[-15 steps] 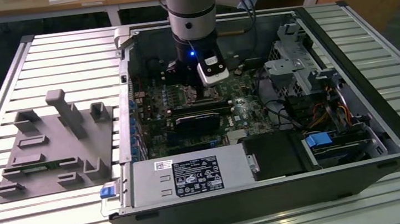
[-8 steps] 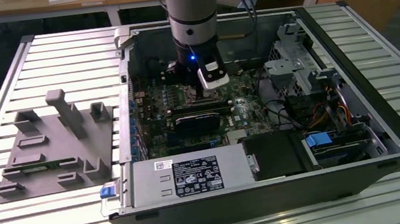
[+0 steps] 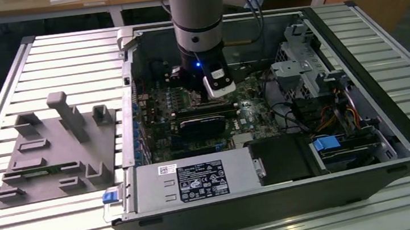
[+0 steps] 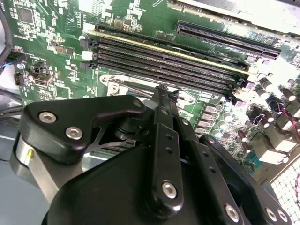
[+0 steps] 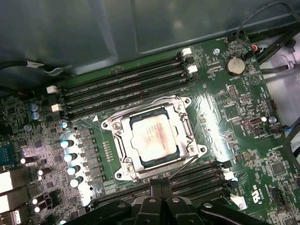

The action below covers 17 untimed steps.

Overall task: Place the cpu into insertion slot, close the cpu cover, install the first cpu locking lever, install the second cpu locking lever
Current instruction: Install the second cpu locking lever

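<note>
A: What is the gripper [image 4: 161,91] doing?
B: Its fingers are pinched together, holding nothing, just beside the insertion slot [image 5: 154,137].
A: Where's the cpu [image 5: 151,136]?
B: In the slot, cpu cover [image 5: 185,129] down. I think it's lever time: press carefully.

My bench here is a slatted aluminium table [image 3: 69,55] — ribbed rails running across it. Two things sit straight on it: the open black computer case [image 3: 391,147] lying on its side, taking up the middle and the exterior view's right, and a grey plastic fixture block [image 3: 56,150] with upright posts — just beside the case, on the exterior view's left.
</note>
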{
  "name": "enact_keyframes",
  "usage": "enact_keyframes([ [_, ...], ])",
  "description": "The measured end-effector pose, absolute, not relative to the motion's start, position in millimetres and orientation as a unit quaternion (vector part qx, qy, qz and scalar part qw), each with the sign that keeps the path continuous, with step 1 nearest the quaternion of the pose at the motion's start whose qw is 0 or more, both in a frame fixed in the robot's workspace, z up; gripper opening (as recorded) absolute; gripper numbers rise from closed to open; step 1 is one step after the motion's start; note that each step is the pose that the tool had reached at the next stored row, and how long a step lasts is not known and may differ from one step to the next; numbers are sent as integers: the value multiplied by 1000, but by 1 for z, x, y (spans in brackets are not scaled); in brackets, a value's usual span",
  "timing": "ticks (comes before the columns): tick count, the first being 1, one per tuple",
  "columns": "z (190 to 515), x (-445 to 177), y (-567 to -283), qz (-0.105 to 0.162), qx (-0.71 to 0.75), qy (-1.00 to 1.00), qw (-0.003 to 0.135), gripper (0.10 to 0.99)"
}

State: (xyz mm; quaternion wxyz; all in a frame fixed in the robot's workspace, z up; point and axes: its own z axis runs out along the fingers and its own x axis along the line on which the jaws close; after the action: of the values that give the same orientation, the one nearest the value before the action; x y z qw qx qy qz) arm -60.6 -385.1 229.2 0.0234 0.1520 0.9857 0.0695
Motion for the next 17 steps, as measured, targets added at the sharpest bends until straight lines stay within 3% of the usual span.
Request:
enact_keyframes([
  [17,219,-68,-396,92,130,987,22,102],
])
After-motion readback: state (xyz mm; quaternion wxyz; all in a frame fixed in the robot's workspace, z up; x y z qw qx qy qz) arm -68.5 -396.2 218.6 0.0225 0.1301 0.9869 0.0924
